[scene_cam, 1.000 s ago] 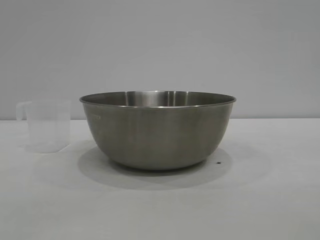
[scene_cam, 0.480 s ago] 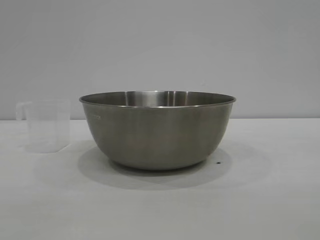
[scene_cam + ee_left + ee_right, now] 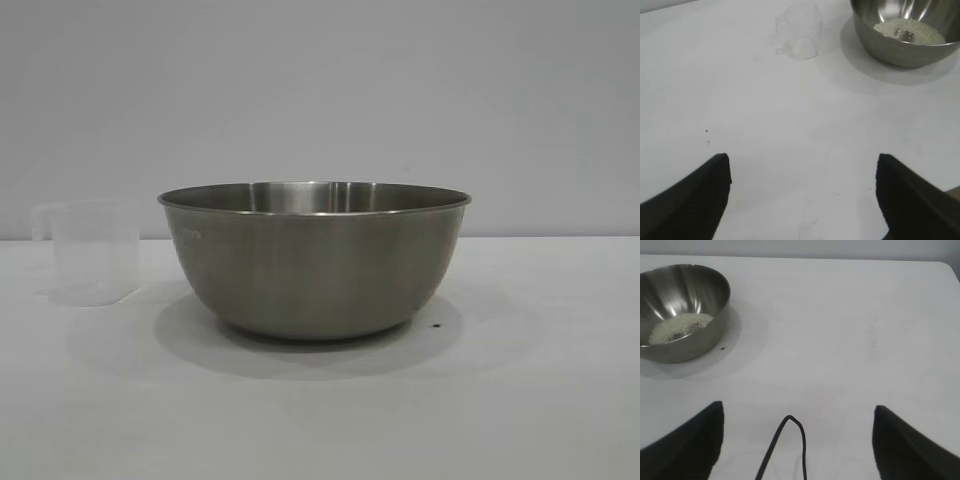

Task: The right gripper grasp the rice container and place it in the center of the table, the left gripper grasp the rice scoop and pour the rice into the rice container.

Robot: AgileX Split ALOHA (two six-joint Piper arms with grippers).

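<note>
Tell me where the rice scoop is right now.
The rice scoop stands upright on the table, at the left of the exterior view, just beside the rice container and apart from it. Neither hand holds it.

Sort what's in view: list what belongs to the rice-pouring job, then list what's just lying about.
Job:
rice container
rice, inside it
rice scoop, upright beside it
left gripper, jaws open
right gripper, jaws open
table

Lying about:
black cable
dark speck
</note>
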